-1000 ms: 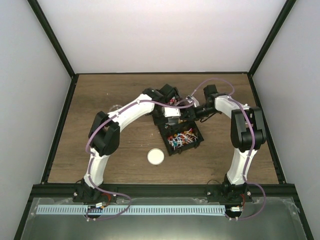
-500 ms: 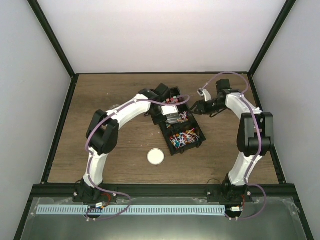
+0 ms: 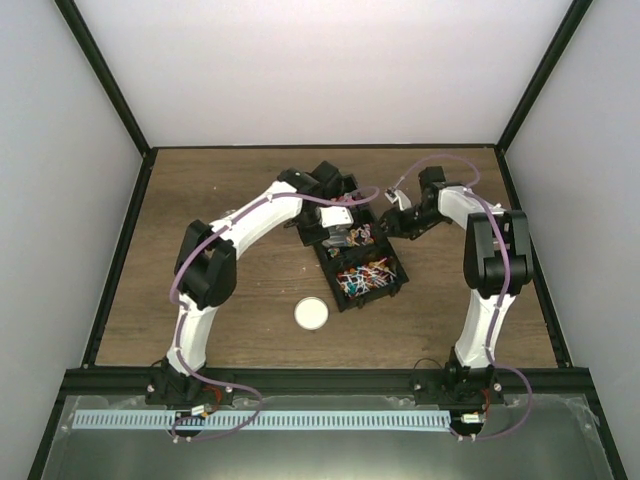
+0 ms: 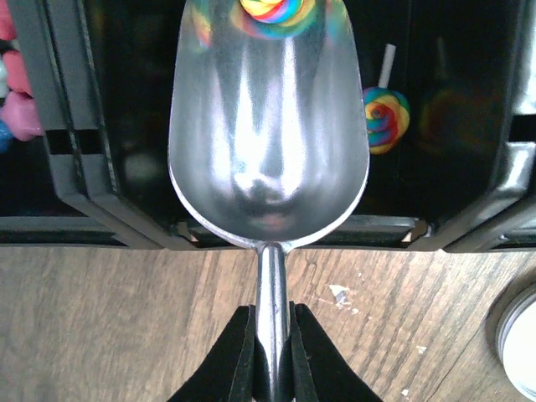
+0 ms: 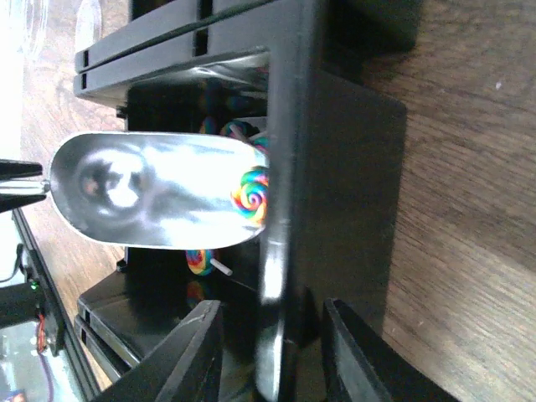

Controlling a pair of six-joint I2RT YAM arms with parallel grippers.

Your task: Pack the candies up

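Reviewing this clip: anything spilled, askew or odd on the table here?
Nothing spilled: the small multi-coloured candies lie inside the black divided plastic tray, which sits skewed to the edges of the wooden table. A few white flecks dot the wood beside the shiny metal scoop, its handle gripped by the left tool. Minor only.

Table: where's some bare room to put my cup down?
Bare table runs along the back wall, and in front between the white lid and the right arm. The middle is crowded: black bins, candies, the scoop in the left claw, and the right claw.
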